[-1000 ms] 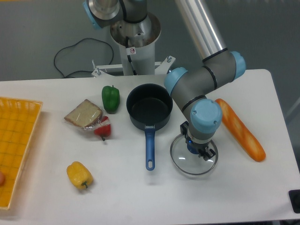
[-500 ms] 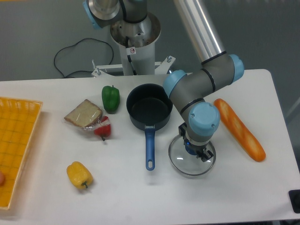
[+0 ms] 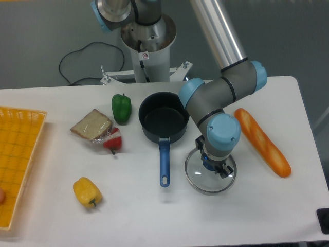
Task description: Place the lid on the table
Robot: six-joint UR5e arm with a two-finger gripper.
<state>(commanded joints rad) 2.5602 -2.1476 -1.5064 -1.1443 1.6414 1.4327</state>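
Camera view, looking down on the table [image 3: 154,216]. One lid [image 3: 197,177] — a clear glass disc with a thin metal rim — lies low over the white surface to the right of the saucepan's handle, with one gripper [image 3: 214,169] directly above its centre. The knob is visible between the fingers, but whether they are apart or clamped on the lid cannot be told; nor is it clear whether the rim touches the tabletop. One dark saucepan [image 3: 163,123] with a blue handle stands uncovered just up and left of the lid, handle pointing toward the near edge. One baguette [image 3: 263,142] lies diagonally to the right of the arm. Three peppers are present: one green pepper [image 3: 121,107] beside the pan, one red pepper [image 3: 113,141] touching one slice of bread [image 3: 91,125], and one yellow pepper [image 3: 87,191] well apart, nearer the front. One yellow lattice tray [image 3: 18,159] sits at the left edge.
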